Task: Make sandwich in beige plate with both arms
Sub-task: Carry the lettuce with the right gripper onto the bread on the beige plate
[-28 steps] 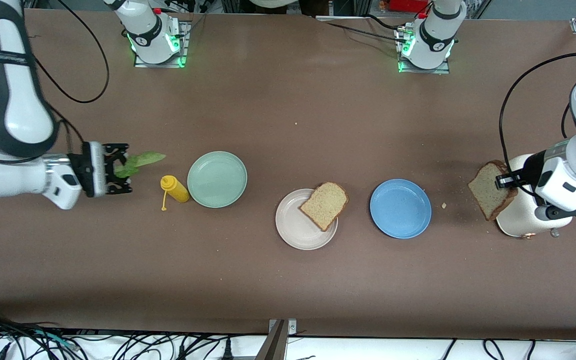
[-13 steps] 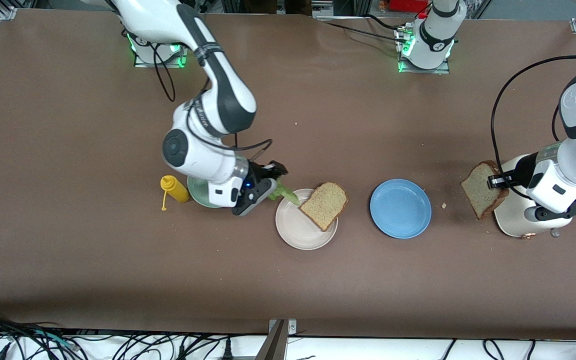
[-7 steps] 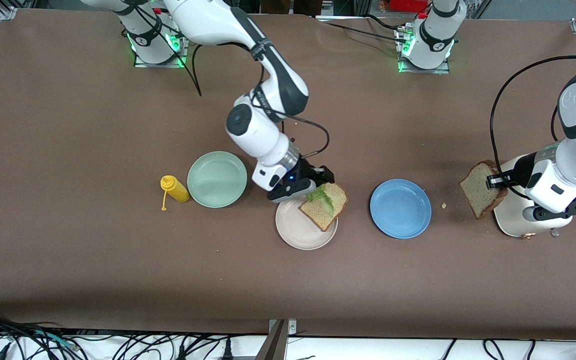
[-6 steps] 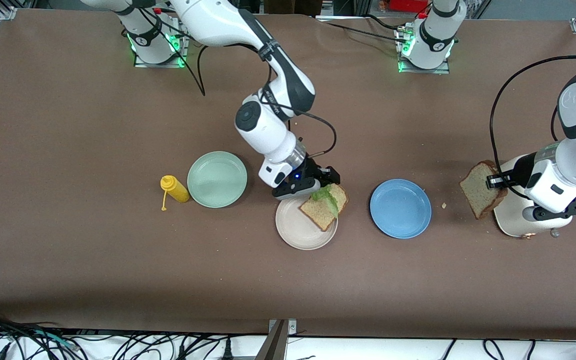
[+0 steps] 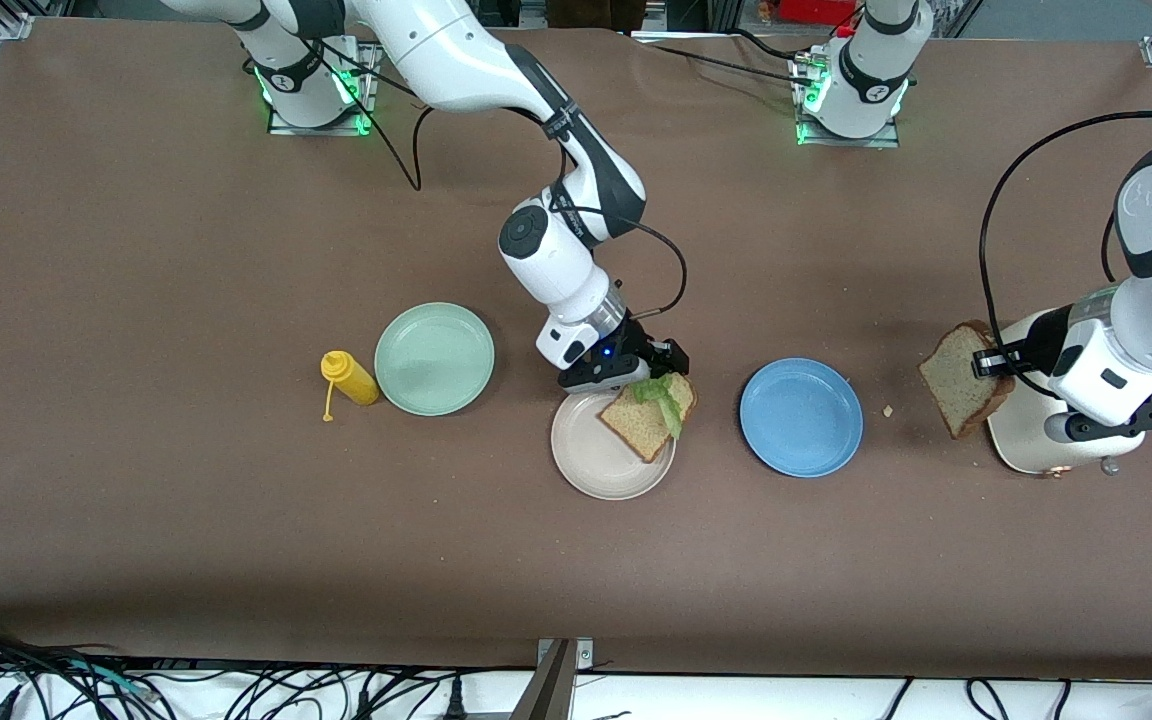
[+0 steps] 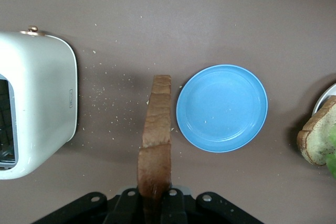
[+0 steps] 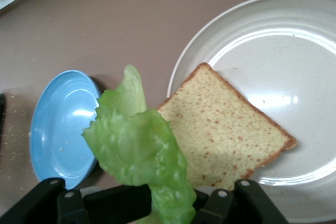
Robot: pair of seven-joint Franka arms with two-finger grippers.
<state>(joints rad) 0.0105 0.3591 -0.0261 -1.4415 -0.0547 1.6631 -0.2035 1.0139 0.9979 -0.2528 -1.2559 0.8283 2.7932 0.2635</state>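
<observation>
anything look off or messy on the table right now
Yes: the bread slice sits askew, overhanging the beige plate rim toward the blue plate. Crumbs are scattered between the toaster and the blue plate.

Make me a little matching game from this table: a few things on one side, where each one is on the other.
Things:
1. lettuce leaf
2. bread slice
3. second bread slice
4. mustard bottle

Places:
A. held in the left pincer
B. lying on the beige plate
C. beside the green plate
D. held in the right pincer

Pairs: 1-D, 2-B, 3-A, 4-C
</observation>
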